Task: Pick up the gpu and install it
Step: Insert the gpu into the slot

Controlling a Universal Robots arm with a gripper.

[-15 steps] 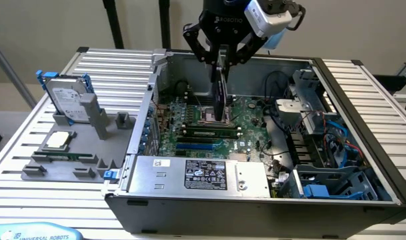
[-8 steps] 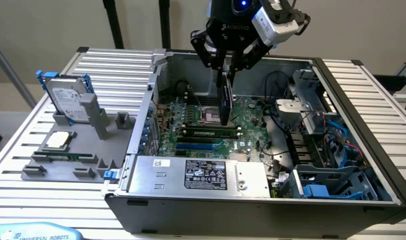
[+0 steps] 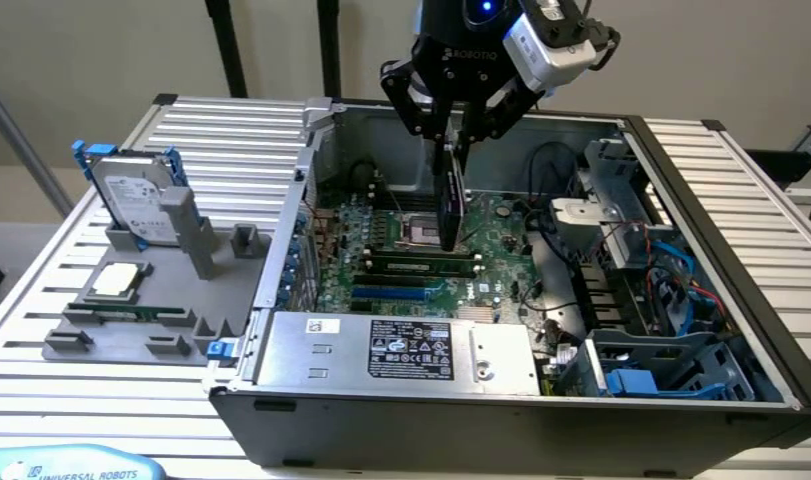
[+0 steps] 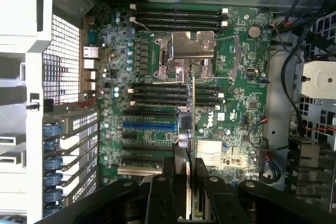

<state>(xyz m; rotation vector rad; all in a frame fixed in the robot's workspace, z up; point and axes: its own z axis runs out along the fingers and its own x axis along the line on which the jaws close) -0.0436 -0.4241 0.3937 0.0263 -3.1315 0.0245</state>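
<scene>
Slatted desk (image 3: 58, 400) carries an open computer case (image 3: 512, 420), lid off. My jaws are closed narrow on the gpu (image 3: 448, 200), pinching its upper end. The card hangs with its long axis near vertical, thin edge toward the camera, lower end down over the motherboard (image 3: 405, 270) beside the processor socket (image 4: 186, 45). I cannot tell if it touches the board. In the wrist view the gpu (image 4: 192, 108) shows edge-on as a thin line crossing the memory slots. Blue slot (image 4: 149, 126) lies just beside it. Open room above the board; cables (image 3: 559, 215) crowd the exterior view's right, power supply (image 3: 405, 350) sits along the near edge. Hard drive (image 3: 132, 200) stands outside on the desk, well apart.
</scene>
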